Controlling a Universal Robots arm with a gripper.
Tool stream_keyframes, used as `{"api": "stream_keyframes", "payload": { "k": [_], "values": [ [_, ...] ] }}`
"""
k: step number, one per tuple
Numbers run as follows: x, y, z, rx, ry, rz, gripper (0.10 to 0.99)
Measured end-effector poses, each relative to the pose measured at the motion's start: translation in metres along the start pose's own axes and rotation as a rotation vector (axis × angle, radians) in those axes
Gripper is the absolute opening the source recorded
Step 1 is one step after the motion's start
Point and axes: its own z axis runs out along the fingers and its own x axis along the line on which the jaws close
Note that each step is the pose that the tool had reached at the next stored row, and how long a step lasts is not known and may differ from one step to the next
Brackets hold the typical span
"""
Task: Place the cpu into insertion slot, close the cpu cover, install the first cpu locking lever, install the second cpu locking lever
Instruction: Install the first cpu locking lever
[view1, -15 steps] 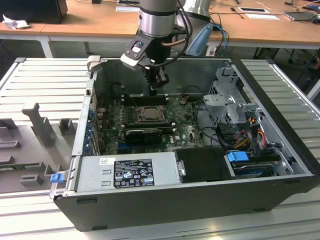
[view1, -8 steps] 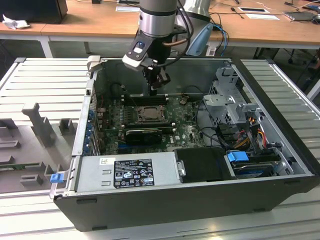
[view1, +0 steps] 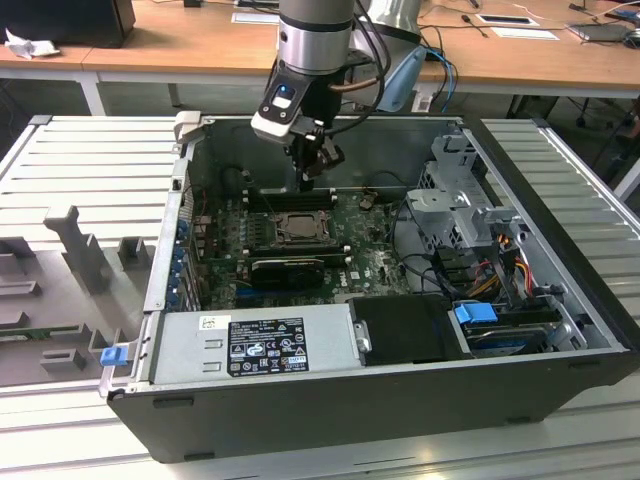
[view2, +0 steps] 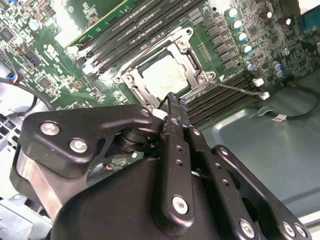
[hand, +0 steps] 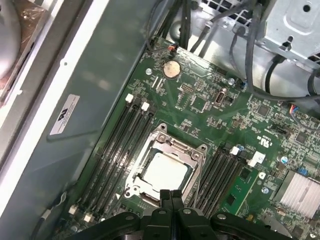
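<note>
One arm reaches into the open computer case (view1: 400, 395) on the ribbed bench (view1: 90, 160). Your gripper (view1: 310, 182) hangs just above the motherboard, jaws pinched together with nothing between them. The cpu (hand: 165, 170) lies flat in the insertion slot (view1: 272, 232). Its pale top shows through the square window of the cpu cover (hand: 176, 144), which looks folded down over it. In the second wrist view the closed tips stand just beside one edge of the socket frame; whether they touch it cannot be told. A thin wire lever (view2: 235, 89) runs out from the frame alongside the memory slots (view2: 220, 102), and you cannot tell whether it is latched. Judge the chip light, rigid and easily damaged, so take it by its edges only. The cover is thin sheet metal, likely springy, and best pushed on its frame. The lever looks a stiff, slippery wire, so bear on its bent end.
</note>
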Motion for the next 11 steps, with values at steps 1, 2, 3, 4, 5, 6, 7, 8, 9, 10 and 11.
{"api": "stream_keyframes", "payload": {
  "k": [1, 2, 3, 4, 5, 6, 7, 8, 9, 10, 11],
  "values": [
    [0.0, 0.0, 0.0, 0.0, -0.0001, -0.007, 0.106],
    [0.0, 0.0, 0.0, 0.0, -0.0001, -0.02, 0.106],
    [0.0, 0.0, 0.0, 0.0, -0.0003, -0.032, 0.106],
    [0.0, 0.0, 0.0001, 0.0, -0.0003, -0.051, 0.106],
    [0.0, 0.0, 0.0, 0.001, -0.0006, -0.079, 0.106],
    [0.0002, -0.0004, 0.0, 0.001, -0.001, -0.138, 0.106],
    [0.0004, -0.0007, 0.0, 0.001, -0.0011, -0.149, 0.106],
    [0.0005, -0.0008, 0.0001, 0.001, -0.0012, -0.158, 0.106],
    [0.0006, -0.0011, 0.0002, 0.001, -0.0013, -0.177, 0.106],
    [0.0006, -0.0011, 0.0004, 0.001, -0.0015, -0.215, 0.106],
    [0.0007, -0.0012, 0.0004, 0.002, -0.0017, -0.24, 0.106]
  ]
}}
